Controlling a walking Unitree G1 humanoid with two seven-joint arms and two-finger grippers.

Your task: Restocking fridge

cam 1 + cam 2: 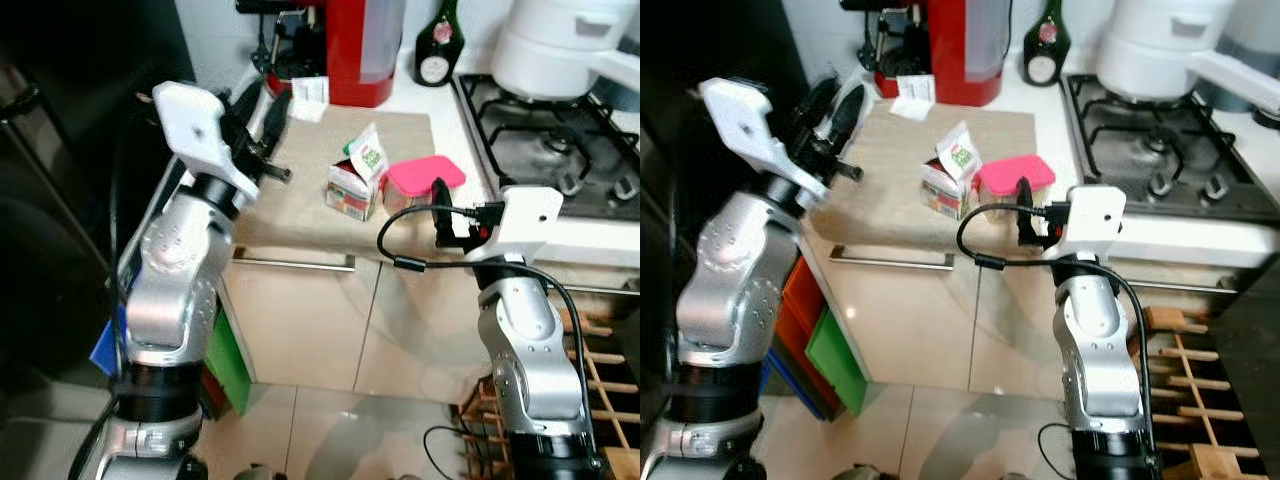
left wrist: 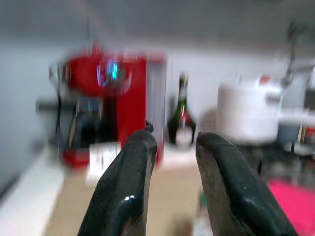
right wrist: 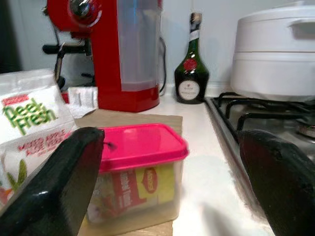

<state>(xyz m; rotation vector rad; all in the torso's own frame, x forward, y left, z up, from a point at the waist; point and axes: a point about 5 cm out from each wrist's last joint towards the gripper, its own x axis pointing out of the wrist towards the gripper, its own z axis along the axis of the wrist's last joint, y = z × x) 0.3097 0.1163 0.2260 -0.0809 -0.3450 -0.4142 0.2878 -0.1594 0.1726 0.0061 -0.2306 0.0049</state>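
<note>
At the worktop's (image 1: 300, 225) front edge, the right gripper (image 3: 172, 196), fingers spread wide, lines up on the pink-lidded tub (image 3: 140, 172) beside the juice carton (image 1: 357, 178); closing in comes next, while the left gripper (image 2: 172, 191), slightly parted, hovers empty.

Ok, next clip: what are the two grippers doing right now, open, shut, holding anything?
Left gripper: open a little, empty, raised over the counter's left end.
Right gripper: wide open, empty, aimed at the pink-lidded container.
</note>
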